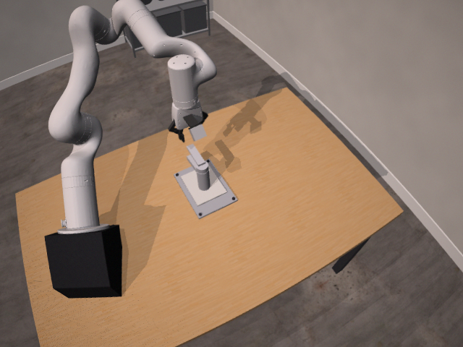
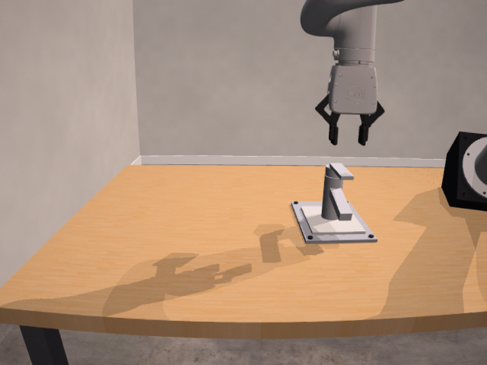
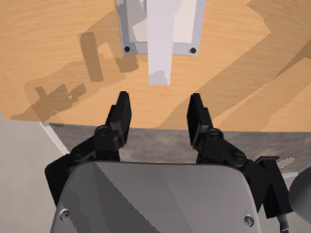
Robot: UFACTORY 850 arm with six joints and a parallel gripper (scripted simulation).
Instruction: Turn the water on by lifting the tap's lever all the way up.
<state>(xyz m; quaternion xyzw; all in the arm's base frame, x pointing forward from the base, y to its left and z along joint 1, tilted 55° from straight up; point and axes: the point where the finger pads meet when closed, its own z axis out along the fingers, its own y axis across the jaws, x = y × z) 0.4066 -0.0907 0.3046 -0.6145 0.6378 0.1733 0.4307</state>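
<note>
One tap stands near the middle of the top view, on one grey base plate that has four dark screws, on one wooden table. Its lever points toward the upper left of the frame. One white arm rises from one black pedestal at the lower left, bends high, leaves the top edge for a moment and comes down with the wrist vertical. The gripper hangs above and just beyond the lever's free end, apart from it; a pale block on the wrist hides one finger.

In the exterior view one tap is right of centre, with the lever on top and the spout below it, both pointing to the lower right. The gripper hangs above the lever, pointing straight down, with clear air between. Its two fingers stand moderately apart and hold nothing. The arm is cut off at the top edge, the pedestal at the right edge.

In the wrist view one lever runs from the tap's round top, at the upper centre, down the frame. Two black fingers stand apart below its end, with nothing between them. The plate is cut off at the top.
</note>
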